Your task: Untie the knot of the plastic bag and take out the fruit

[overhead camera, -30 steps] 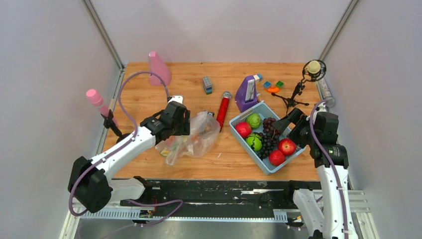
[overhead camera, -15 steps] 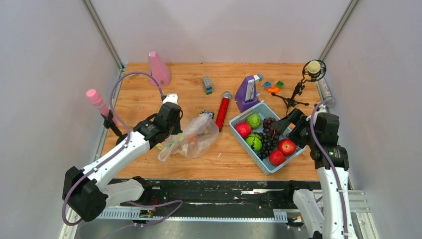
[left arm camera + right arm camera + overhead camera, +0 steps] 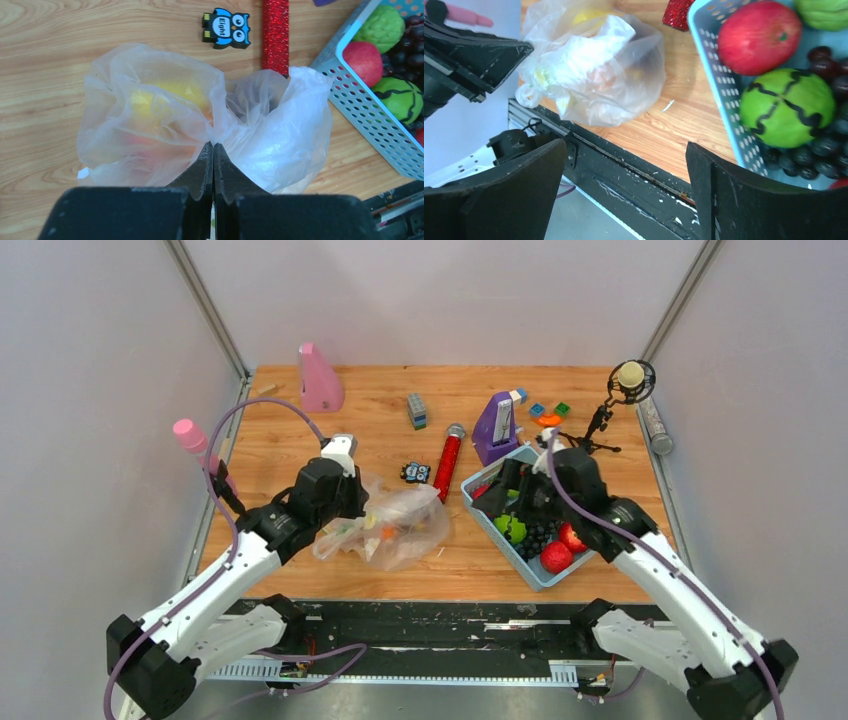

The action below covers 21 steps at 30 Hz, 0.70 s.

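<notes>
Left gripper clamped on plastic bag; right gripper jaws apart.
Bag lay left of blue tray; red microphone and owl figure lay at its far side; right gripper hovered over tray's left edge.

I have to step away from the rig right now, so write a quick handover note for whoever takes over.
Left gripper: fingers shut, pinching gathered film of the plastic bag, which lies on the table.
Right gripper: open, empty, at the blue tray.
Fruit: inside the bag, a yellow piece showing through.
Done: bag gripped.
Left: open the bag, take the fruit out.
</notes>
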Each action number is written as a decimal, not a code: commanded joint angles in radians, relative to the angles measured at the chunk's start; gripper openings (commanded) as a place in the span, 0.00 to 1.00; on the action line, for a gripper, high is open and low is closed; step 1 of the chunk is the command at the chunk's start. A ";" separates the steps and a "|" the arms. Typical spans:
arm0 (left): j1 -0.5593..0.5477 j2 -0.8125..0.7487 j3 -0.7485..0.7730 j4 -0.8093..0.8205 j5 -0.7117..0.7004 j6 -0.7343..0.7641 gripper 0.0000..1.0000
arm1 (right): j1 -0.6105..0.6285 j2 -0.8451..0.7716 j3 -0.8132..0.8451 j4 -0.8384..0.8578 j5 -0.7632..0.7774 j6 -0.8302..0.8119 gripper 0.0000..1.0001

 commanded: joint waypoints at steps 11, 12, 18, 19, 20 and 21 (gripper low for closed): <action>-0.003 -0.098 -0.065 0.121 0.169 0.009 0.00 | 0.361 0.458 0.238 0.227 0.255 0.273 0.97; -0.004 -0.098 -0.067 0.119 0.168 0.008 0.00 | 0.374 0.483 0.247 0.232 0.256 0.283 0.96; -0.003 -0.107 -0.078 0.105 0.169 -0.010 0.00 | 0.407 0.633 0.301 0.240 0.235 0.317 0.93; -0.003 -0.110 -0.082 0.104 0.166 -0.011 0.00 | 0.410 0.650 0.305 0.244 0.226 0.322 0.93; -0.003 -0.111 -0.084 0.104 0.166 -0.013 0.00 | 0.412 0.667 0.307 0.252 0.225 0.325 0.92; -0.003 -0.114 -0.089 0.104 0.166 -0.015 0.00 | 0.415 0.681 0.309 0.260 0.225 0.327 0.92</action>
